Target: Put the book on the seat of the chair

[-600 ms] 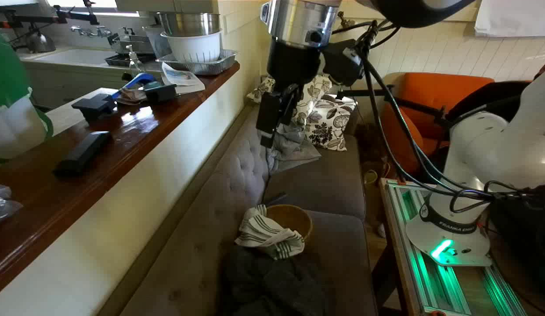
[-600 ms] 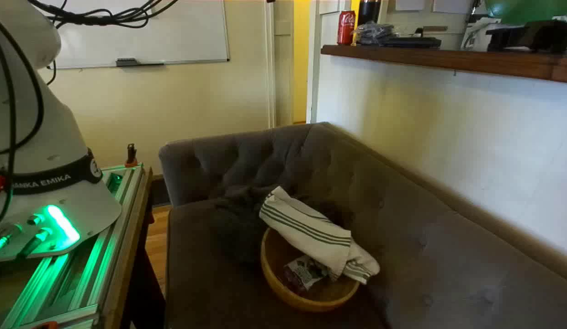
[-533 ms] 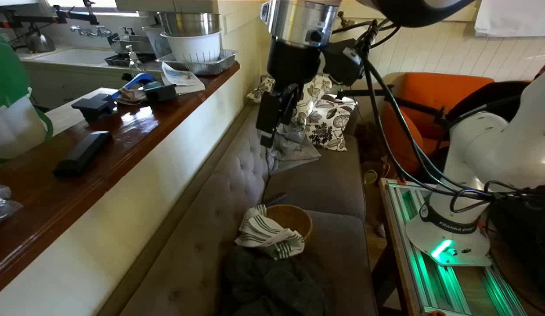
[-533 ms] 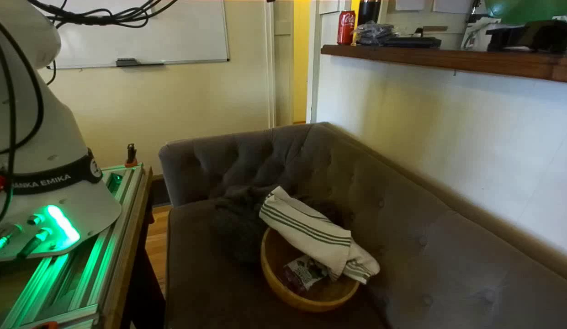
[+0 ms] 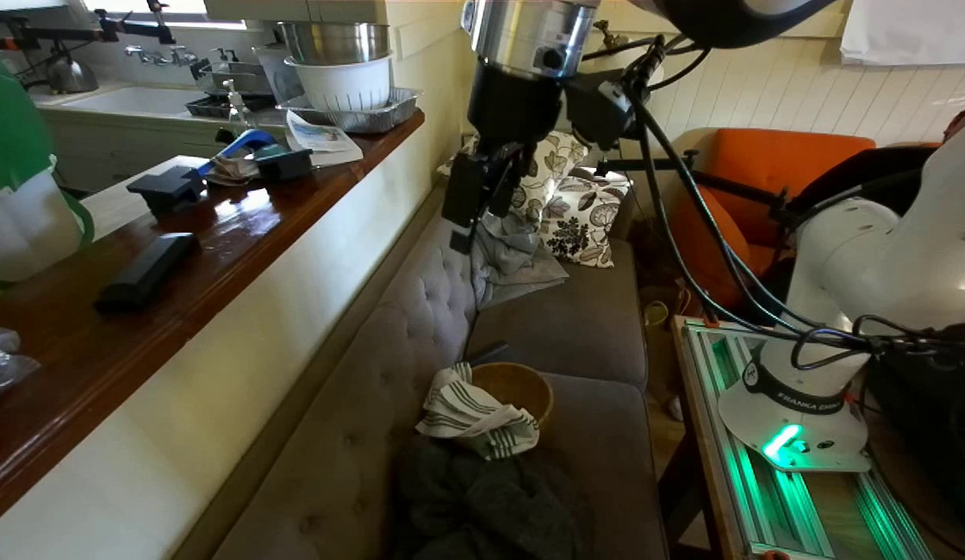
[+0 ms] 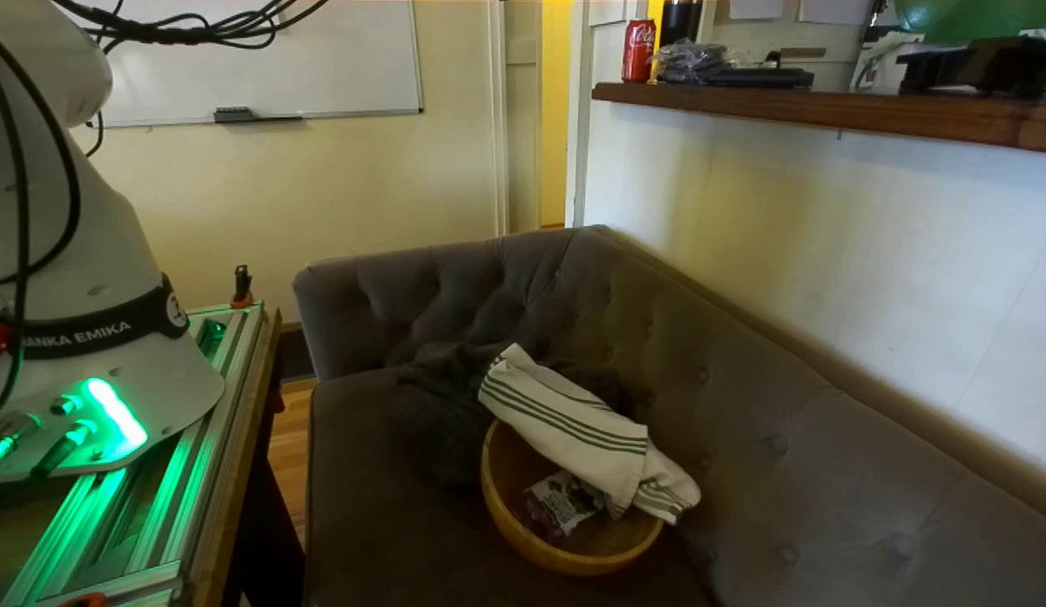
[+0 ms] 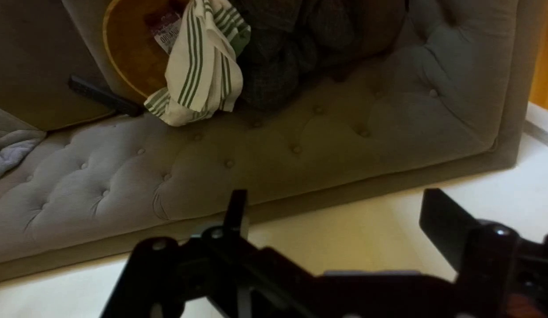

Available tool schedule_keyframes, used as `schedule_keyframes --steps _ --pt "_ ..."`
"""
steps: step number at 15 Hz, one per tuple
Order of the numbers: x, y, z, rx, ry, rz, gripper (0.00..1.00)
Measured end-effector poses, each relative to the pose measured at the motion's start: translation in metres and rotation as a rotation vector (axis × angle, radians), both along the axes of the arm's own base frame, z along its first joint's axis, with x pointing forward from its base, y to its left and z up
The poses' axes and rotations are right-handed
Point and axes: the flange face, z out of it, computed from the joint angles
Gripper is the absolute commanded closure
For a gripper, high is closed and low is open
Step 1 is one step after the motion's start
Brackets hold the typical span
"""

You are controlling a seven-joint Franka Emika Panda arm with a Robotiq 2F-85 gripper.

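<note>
**Gripper (image 7: 333, 207) spread wide, up above the sofa (image 7: 274, 150); can't place the book**

Nearest, wrist view: two black fingers (image 7: 448, 225), far apart. Gap faces the top edge of the sofa back and the wall (image 7: 366, 238).

On the seat: one wooden bowl (image 7: 130, 46). Contents: one printed packet (image 7: 165, 33), plus part of one green-striped white towel (image 7: 198, 66) that drapes over the rim and hangs outside. One heap of dark cloth (image 7: 278, 57) sits just beside the bowl; one black remote (image 7: 103, 95) lies near it on the opposite side.

Ledge (image 5: 225, 264) in an exterior view, near to far: one clear plastic bag (image 5: 4, 362), one black oblong item (image 5: 148, 272), then one foil tray (image 5: 373, 120) holding one white colander (image 5: 342, 85), one steel bowl (image 5: 334, 43) set into that. Can't see inside the steel bowl.

Sofa's far end: one light grey cloth (image 5: 521, 268), at least two floral pillows (image 5: 579, 222). Farthest: one orange armchair (image 5: 770, 163), seat partly hidden. Book: can't make it out in any view.
</note>
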Motion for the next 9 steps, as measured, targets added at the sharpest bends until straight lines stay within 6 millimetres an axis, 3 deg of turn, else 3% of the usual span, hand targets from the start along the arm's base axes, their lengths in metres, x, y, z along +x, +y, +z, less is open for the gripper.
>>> schedule_keyframes --steps 2,4,9 --pt "0.010 -0.015 0.008 0.037 -0.062 -0.084 0.00" --pt "0.021 -0.043 0.017 0.073 -0.114 -0.175 0.00" --pt "0.040 -0.151 0.046 0.142 -0.205 -0.414 0.00"
